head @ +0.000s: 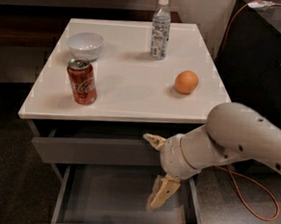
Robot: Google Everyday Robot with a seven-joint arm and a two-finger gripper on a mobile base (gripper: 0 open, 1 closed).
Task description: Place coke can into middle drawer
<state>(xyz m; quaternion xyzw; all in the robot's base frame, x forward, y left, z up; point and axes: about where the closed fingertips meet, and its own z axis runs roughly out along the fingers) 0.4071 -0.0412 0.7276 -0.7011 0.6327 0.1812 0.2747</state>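
Four things on the white table (131,103), left to right: coke can (82,81) front-left, upright, near the front edge; white bowl (86,45) just behind it, not touching; water bottle (160,27) at the back, right of centre; orange (186,82) on the right. Below the top, the upper drawer front (94,151) looks partly open. The middle drawer (110,198) under it is pulled out, shallow grey tray showing. Claw (155,167) sits right of centre, below table level, in front of the upper drawer and over the right part of the open tray. Fingers spread wide, one up near the table's underside, one pointing down into the tray, nothing held. Key relation: the can is up and to the left of the claw, on the top surface, well apart, with the table's front edge between them. The can's long axis is vertical, so my read is a side-on grasp around the body once the arm lifts clear of that edge. Single arm, so no choice of side. The bowl behind the can is the main knock risk. Status as I judge it: drawer open, can not yet picked.
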